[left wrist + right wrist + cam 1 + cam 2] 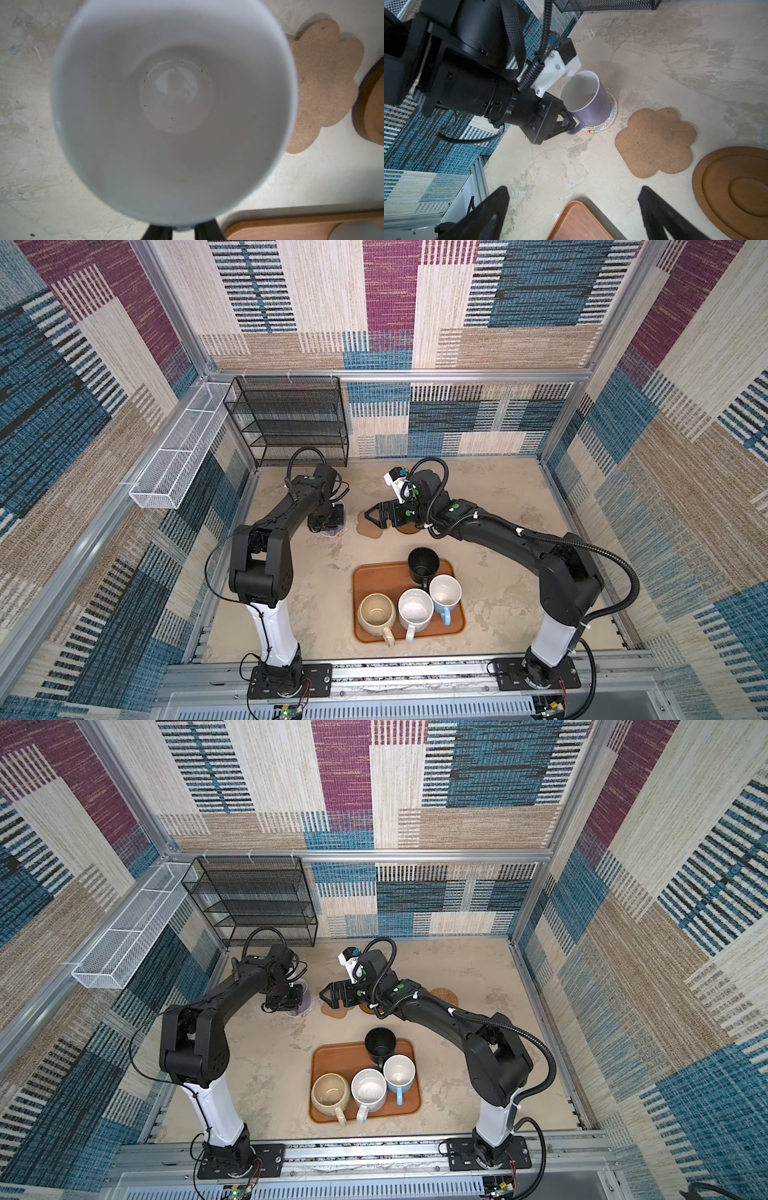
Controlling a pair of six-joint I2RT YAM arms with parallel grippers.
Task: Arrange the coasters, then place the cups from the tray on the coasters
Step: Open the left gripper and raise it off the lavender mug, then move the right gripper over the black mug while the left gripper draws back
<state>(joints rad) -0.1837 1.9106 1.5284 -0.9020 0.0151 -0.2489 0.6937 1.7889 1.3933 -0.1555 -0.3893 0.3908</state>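
The lavender cup [591, 99] stands upright on the pale grey woven coaster [611, 116]. My left gripper [572, 124] is closed around its handle, and the white inside [174, 93] fills the left wrist view. To its right lie the tan cork coaster [654, 141], then the dark brown wooden disc [737, 191], then a golden rattan coaster [444, 997]. My right gripper [574, 191] hangs open and empty over bare table near the cork coaster. On the tray [374, 576] stand the black [423, 564], beige [376, 614], white speckled [415, 609] and light blue [444, 593] cups.
A black wire rack [286, 418] stands at the back left against the wall. A white mesh basket [174, 460] hangs along the left wall. The right arm reaches across the coaster row, above the wooden disc.
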